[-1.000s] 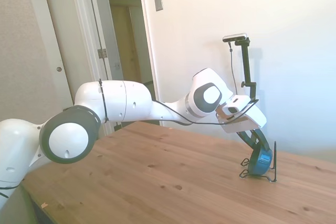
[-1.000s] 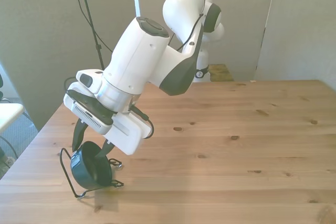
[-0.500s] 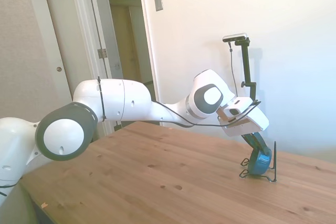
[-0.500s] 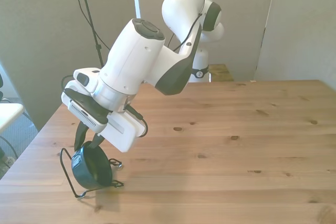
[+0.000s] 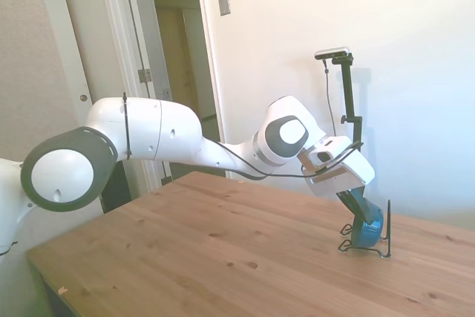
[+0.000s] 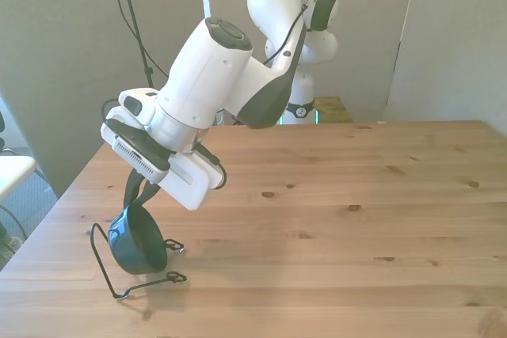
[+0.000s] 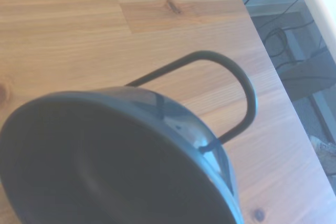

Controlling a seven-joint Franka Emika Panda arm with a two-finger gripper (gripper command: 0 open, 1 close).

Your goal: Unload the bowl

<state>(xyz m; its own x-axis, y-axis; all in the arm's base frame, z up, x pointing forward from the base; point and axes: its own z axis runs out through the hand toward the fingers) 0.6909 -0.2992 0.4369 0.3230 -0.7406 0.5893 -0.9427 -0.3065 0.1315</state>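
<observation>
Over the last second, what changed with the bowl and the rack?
The gripper, shut on the bowl, has lifted it and tilted it up, so it has begun to rise out of the wire rack. The arm's wrist has moved with it. The rack stays in its place on the table.

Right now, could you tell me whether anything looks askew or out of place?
Only the bowl: it stands on edge, tilted, in the wire rack near the table corner, with the gripper at its rim. Nothing looks spilled or damaged.
</observation>
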